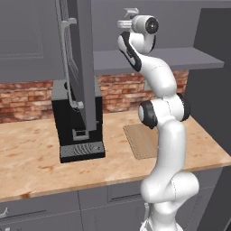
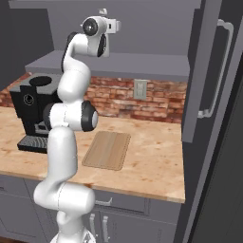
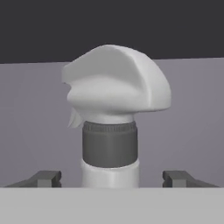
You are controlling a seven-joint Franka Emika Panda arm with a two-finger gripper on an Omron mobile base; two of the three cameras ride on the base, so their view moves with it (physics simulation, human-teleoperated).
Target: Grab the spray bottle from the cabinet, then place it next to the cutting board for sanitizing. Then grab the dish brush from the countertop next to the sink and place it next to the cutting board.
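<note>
Left base view: the gripper (image 1: 128, 18) is raised at the cabinet (image 1: 149, 58) shelf, with the open door (image 1: 79, 63) and a coffee machine (image 1: 76, 122) to its left and the cutting board (image 1: 142, 140) on the countertop (image 1: 40, 158) far below.

Right base view: the gripper (image 2: 107, 19) hangs high above the cutting board (image 2: 107, 149).

Hand view: the spray bottle (image 3: 111, 109) stands upright just ahead, between the spread fingertips (image 3: 46, 178), untouched.

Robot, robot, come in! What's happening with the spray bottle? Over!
Tool open, one finger each side of the spray bottle. Bottle upright on the cabinet shelf, not gripped yet. Nothing between tool and bottle.
</note>
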